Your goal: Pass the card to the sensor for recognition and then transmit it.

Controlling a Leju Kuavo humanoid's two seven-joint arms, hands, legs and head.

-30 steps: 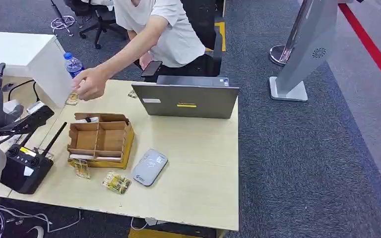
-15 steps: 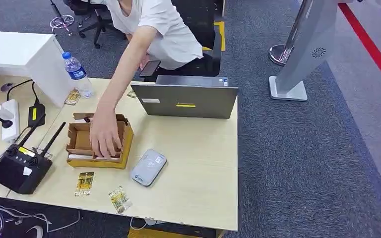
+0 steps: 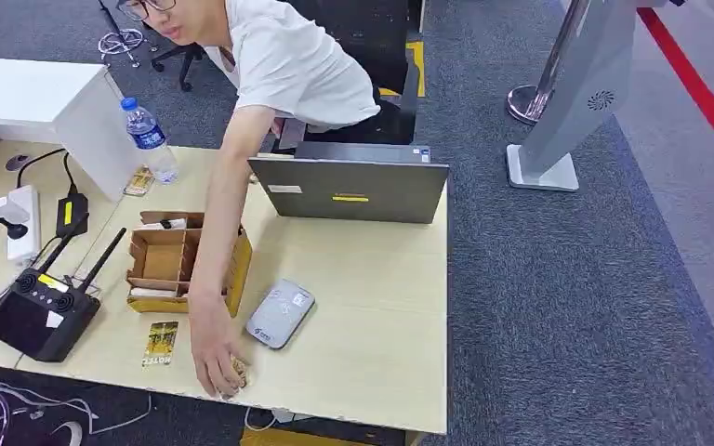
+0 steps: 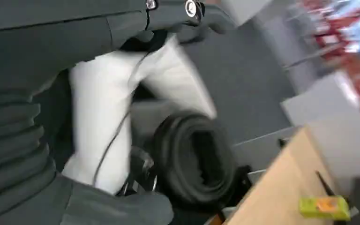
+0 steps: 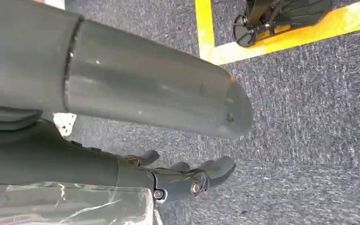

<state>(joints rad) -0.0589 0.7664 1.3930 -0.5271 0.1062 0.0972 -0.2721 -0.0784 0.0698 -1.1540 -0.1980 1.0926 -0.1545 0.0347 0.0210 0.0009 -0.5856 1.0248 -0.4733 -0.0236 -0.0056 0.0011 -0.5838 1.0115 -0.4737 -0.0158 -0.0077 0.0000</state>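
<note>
A gold card (image 3: 160,343) lies flat near the table's (image 3: 372,316) front edge, below the cardboard box (image 3: 169,260). A person leans over the table, and their hand (image 3: 214,358) covers a second gold card (image 3: 239,372) at the front edge. The grey card sensor (image 3: 280,313) lies to the right of the box. My left hand (image 4: 122,28) hangs beside the table, blurred, fingers and thumb apart, holding nothing. My right hand (image 5: 122,89) hangs over grey carpet with its fingers (image 5: 192,180) spread and nothing in it.
A laptop (image 3: 349,189) stands at the table's back, a black remote controller at the front left. A water bottle (image 3: 149,139), another card (image 3: 137,181), a white power strip (image 3: 23,218) and cables lie at the back left. A grey stand (image 3: 576,84) is on the carpet.
My left hand has dropped out of the head view. The person's hand went from beside the bottle to the box, then to the front edge. Both front cards lie nearer that edge.
</note>
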